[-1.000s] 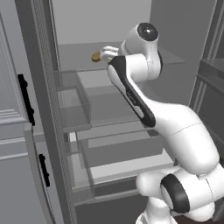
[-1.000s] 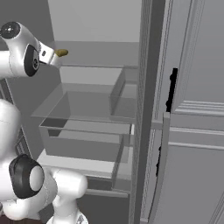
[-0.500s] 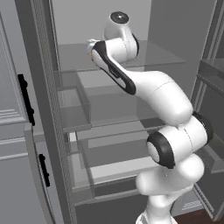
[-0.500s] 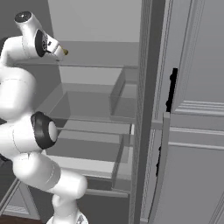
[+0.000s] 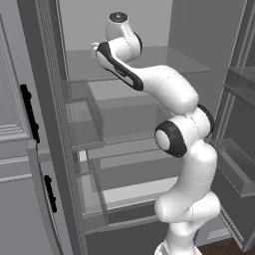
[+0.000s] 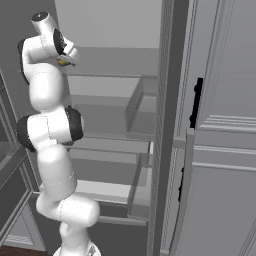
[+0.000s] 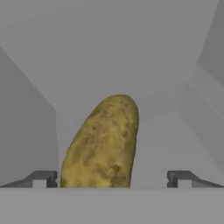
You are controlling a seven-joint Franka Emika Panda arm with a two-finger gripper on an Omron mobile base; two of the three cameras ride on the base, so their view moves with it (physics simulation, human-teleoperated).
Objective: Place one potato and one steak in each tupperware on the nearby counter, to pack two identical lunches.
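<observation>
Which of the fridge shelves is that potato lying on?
The top shelf: the potato lies there between the open fingers, above the lower shelves.

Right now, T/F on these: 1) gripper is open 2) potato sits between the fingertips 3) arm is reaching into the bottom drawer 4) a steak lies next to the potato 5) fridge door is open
1) True: the gripper has its fingertips wide apart.
2) True: the potato lies between them in the hand view, nearer the left tip; no grip is visible.
3) False: the arm reaches up to the upper shelf.
4) False: bare grey shelf surrounds the potato.
5) True: the fridge door stands open, the shelves exposed.
</observation>
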